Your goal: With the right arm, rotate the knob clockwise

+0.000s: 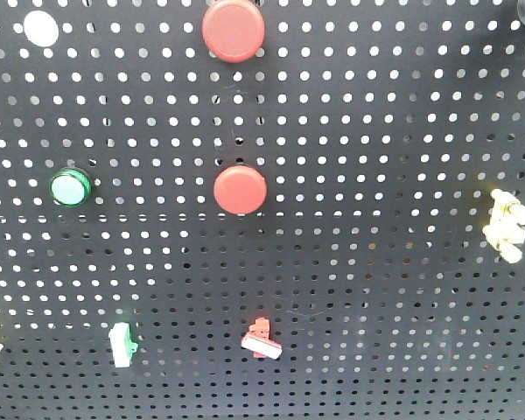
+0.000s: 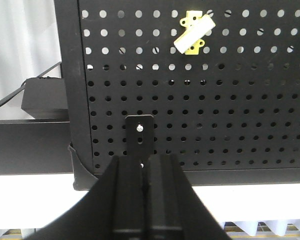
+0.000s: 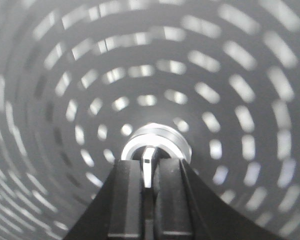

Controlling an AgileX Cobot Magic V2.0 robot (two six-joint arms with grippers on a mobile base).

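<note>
The right pincer is clamped on the white pointer tab of the silver-rimmed round knob. The knob sits on the dark perforated metal board straight ahead of the wrist camera, and gripping it dead centre lines the wrist's roll axis up with the knob's own, so a clockwise roll should turn it without slipping. The left pincer is closed on nothing, low by the board's foot, apparently to keep out of the way.
</note>
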